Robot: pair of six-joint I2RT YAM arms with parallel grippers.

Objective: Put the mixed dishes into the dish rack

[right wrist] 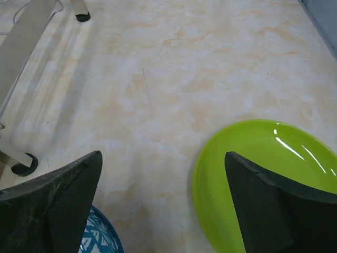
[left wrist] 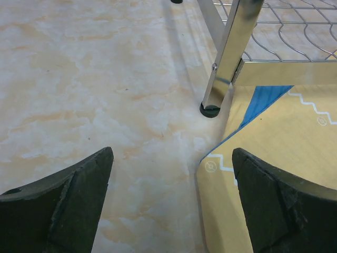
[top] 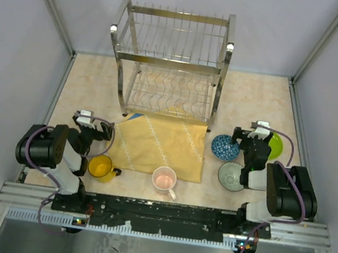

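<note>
The steel dish rack (top: 170, 64) stands at the far middle, both tiers bare; its front left post (left wrist: 226, 63) shows in the left wrist view. A yellow mug (top: 100, 167) and a pale pink mug (top: 164, 179) sit near the front. A blue patterned bowl (top: 224, 147), a grey-green bowl (top: 232, 176) and a lime-green plate (top: 275, 145) lie at the right. My left gripper (top: 106, 131) is open and empty above the table beside the cloth. My right gripper (top: 242, 137) is open and empty between the blue bowl (right wrist: 102, 237) and the lime-green plate (right wrist: 263, 179). The white plate is not in view.
A yellow patterned cloth (top: 160, 144) lies flat in front of the rack, its corner (left wrist: 274, 158) under my left gripper. Grey walls close in the table on three sides. A black rail (top: 163, 214) runs along the near edge.
</note>
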